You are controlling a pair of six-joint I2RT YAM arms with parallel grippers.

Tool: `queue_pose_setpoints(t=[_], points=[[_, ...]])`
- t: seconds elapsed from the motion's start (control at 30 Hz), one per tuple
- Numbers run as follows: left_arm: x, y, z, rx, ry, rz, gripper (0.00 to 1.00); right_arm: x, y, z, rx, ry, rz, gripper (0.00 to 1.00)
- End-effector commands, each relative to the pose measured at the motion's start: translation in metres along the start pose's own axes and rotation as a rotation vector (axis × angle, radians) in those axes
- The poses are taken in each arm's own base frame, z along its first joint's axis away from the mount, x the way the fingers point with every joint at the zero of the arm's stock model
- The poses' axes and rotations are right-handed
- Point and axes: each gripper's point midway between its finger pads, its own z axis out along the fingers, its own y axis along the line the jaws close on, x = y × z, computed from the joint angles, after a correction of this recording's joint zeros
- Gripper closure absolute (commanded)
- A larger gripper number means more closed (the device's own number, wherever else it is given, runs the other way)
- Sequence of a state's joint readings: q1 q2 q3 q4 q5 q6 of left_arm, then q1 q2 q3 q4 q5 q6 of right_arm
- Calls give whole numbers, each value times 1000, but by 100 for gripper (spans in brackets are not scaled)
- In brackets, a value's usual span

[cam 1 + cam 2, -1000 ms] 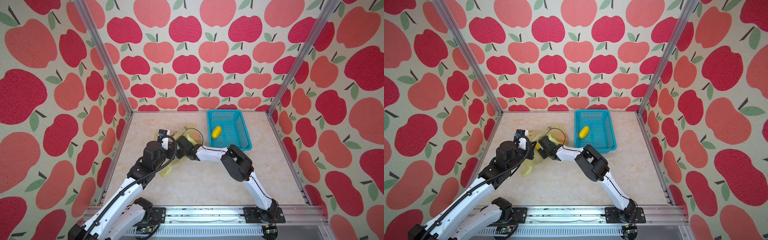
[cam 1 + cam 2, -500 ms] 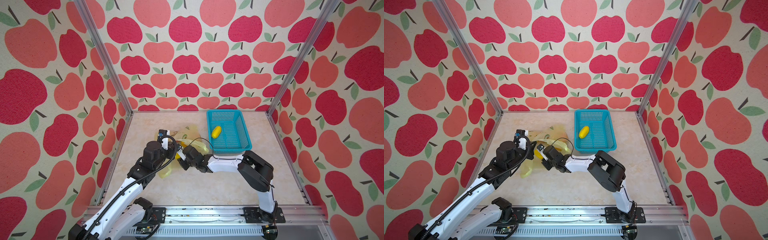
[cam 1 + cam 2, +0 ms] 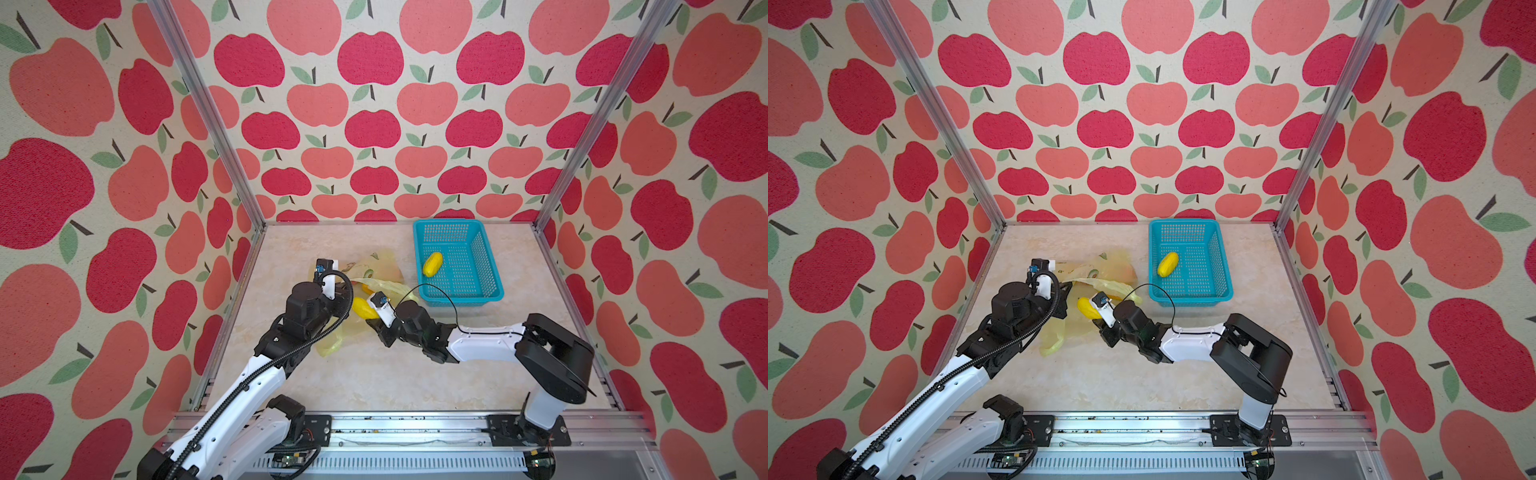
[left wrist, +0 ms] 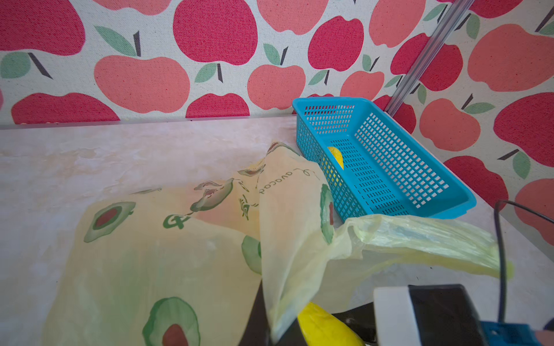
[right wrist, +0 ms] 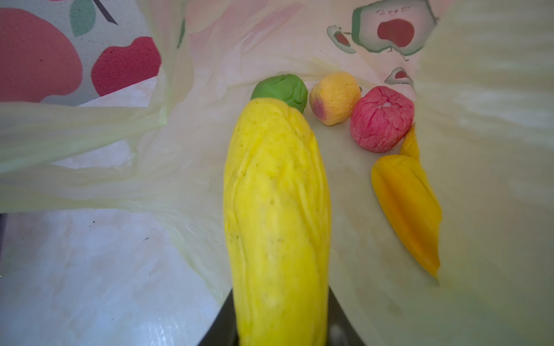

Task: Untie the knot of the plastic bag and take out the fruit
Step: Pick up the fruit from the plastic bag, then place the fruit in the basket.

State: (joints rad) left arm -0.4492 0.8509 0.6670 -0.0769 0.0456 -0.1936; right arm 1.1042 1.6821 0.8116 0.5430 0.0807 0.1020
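The plastic bag (image 3: 380, 266) (image 3: 1115, 266) lies open on the table, left of the basket. My left gripper (image 3: 347, 293) (image 4: 269, 335) is shut on the bag's edge (image 4: 287, 239) and holds it lifted. My right gripper (image 3: 372, 319) (image 3: 1100, 320) (image 5: 278, 314) is shut on a long yellow fruit (image 3: 362, 308) (image 3: 1086, 306) (image 5: 275, 209) at the bag's mouth. The right wrist view shows more fruit inside: a green one (image 5: 281, 88), a peach one (image 5: 334, 97), a pink-red one (image 5: 380, 118) and an orange one (image 5: 407, 206). The knot is out of view.
A teal mesh basket (image 3: 457, 224) (image 3: 1183, 224) (image 4: 329, 100) stands at the back right and holds one yellow fruit (image 3: 432, 264) (image 3: 1168, 264). Apple-print walls close in the table on three sides. A black cable (image 3: 440, 291) arcs over my right wrist.
My right gripper has narrowed onto the long yellow fruit and drawn back out of the bag toward the front. Its elbow has swung right. The left gripper has kept its hold.
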Motion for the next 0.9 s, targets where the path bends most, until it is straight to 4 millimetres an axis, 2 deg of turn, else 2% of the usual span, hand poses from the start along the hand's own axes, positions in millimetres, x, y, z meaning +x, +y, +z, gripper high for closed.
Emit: queue_pose_setpoints(t=[0.0, 0.13, 0.27, 0.33, 0.43, 0.53, 0.63, 0.77, 0.87], points=[[1, 2, 0, -1, -6, -15, 100, -53, 6, -35, -26, -202, -57, 91], [2, 1, 1, 7, -2, -17, 100, -73, 1, -81, 5, -325, -84, 92], [3, 0, 2, 11, 3, -20, 100, -89, -13, -121, 58, -414, -72, 92], [3, 0, 2, 11, 2, -20, 100, -92, -30, -133, 119, -414, -57, 92], [4, 2, 3, 5, 3, -25, 100, -90, -72, -148, 269, -388, 4, 95], [3, 0, 3, 18, 4, -25, 100, -77, -120, -163, 411, -352, 114, 97], [4, 0, 4, 18, 12, -26, 100, -54, -173, -181, 546, -296, 288, 97], [8, 4, 8, 2, 24, -29, 100, -4, -236, -201, 718, -170, 534, 97], [9, 3, 9, 14, 31, -34, 100, 34, -268, -200, 736, -91, 707, 97]])
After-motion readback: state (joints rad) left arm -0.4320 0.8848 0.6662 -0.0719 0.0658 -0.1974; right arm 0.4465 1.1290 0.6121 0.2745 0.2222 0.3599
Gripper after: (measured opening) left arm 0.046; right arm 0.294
